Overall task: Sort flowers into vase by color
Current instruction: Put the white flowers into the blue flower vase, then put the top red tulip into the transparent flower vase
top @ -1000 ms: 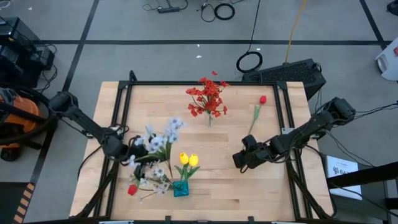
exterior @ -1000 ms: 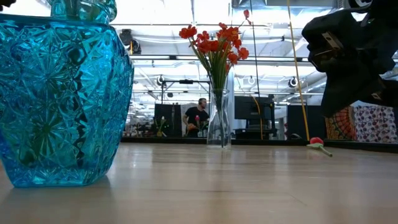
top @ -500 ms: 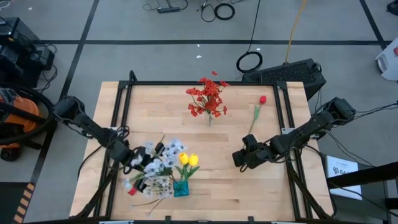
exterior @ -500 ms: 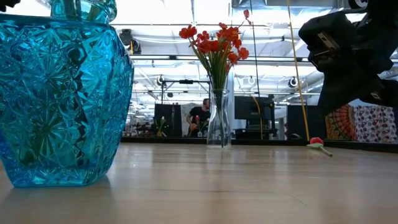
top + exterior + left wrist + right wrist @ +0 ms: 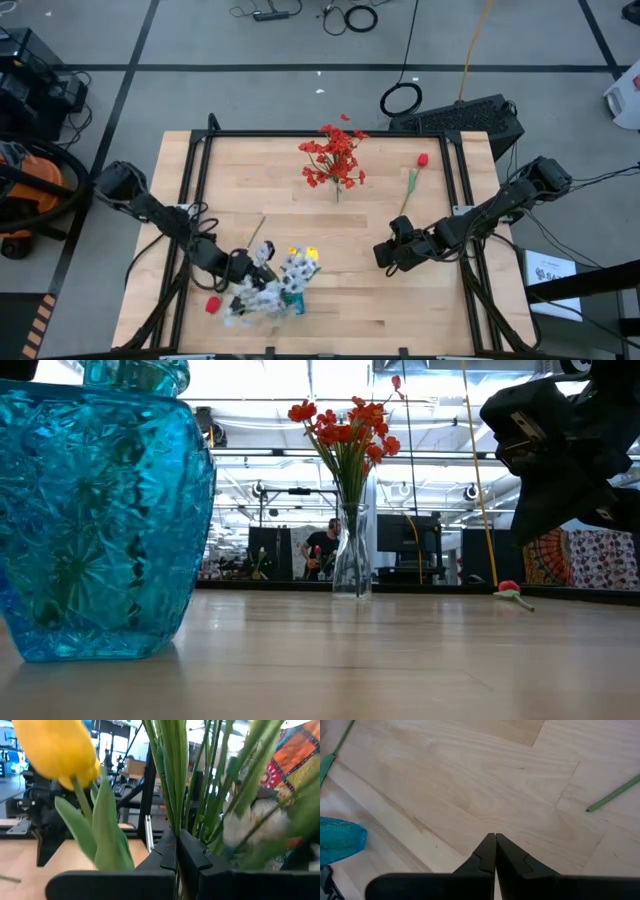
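My left gripper (image 5: 250, 270) is shut on the pale white-lavender spray (image 5: 268, 292), whose blooms lie over the blue glass vase (image 5: 291, 303) near the table's near edge. The yellow tulips (image 5: 305, 255) stand in that vase, partly covered by the spray; one tulip (image 5: 55, 750) shows close up in the left wrist view. The red sprays (image 5: 334, 160) stand in a clear vase (image 5: 351, 555). One red bud (image 5: 422, 159) lies flat near the far right, another (image 5: 212, 305) near the left. My right gripper (image 5: 384, 256) hovers shut right of centre. My left gripper pinches the white-lavender spray's bundle of several thin green stems (image 5: 175, 827) between its two fingers (image 5: 192, 857). It comes from the table's left, fingers lying across the stems. The spray is lifted clear, its blooms (image 5: 250, 822) beyond the fingers and over the blue vase.
A loose green stem (image 5: 258, 230) lies on the wood just beyond my left gripper. The far-right red bud's stem (image 5: 408, 192) runs toward my right arm. A black frame (image 5: 330, 133) borders the tabletop. A person (image 5: 320, 550) stands in the room far behind.
My left gripper has moved toward the table's near edge and to the right, toward the blue vase, carrying the white-lavender spray. The spray has swung about: its blooms, earlier on the far side of the gripper, now lie over the vase and cover the tulips.
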